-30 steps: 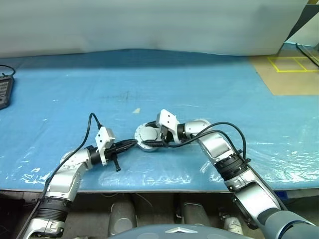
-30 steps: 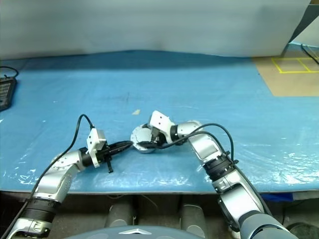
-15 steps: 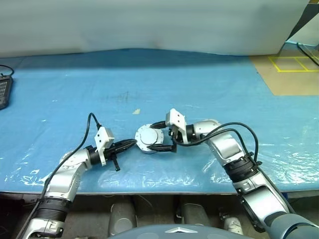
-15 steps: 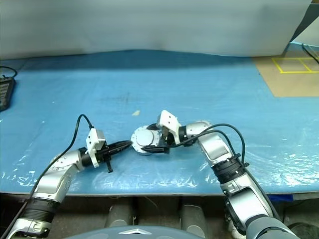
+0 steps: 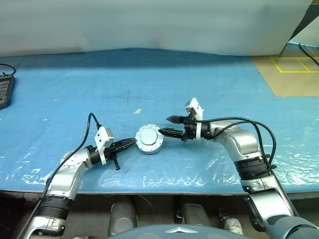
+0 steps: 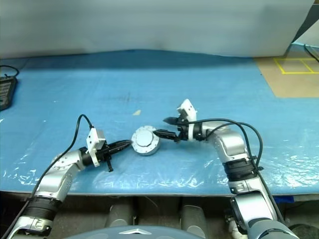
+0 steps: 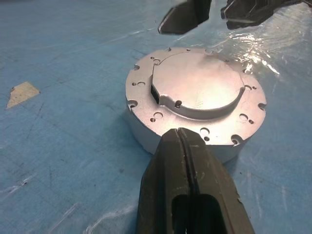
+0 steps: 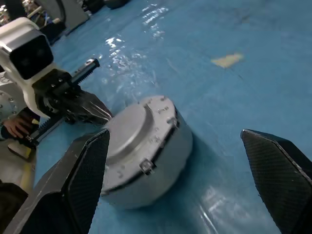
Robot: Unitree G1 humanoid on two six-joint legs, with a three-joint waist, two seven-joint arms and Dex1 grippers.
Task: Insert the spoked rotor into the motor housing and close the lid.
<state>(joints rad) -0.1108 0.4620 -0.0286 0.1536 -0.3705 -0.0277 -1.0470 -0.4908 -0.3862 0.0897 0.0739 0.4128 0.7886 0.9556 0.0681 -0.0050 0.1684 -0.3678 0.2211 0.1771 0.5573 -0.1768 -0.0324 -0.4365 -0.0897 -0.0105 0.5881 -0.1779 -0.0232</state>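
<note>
On the blue tabletop, we see the lidded motor housing between the left pincer, pressed together, and the right pincer, spread apart.

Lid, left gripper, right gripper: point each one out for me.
lid [image 7: 200, 87], left wrist view, raised centre of its top face
left gripper [image 5: 133, 142], left eye view, shut fingertips
right gripper [image 5: 166, 125], left eye view, between open fingertips
</note>
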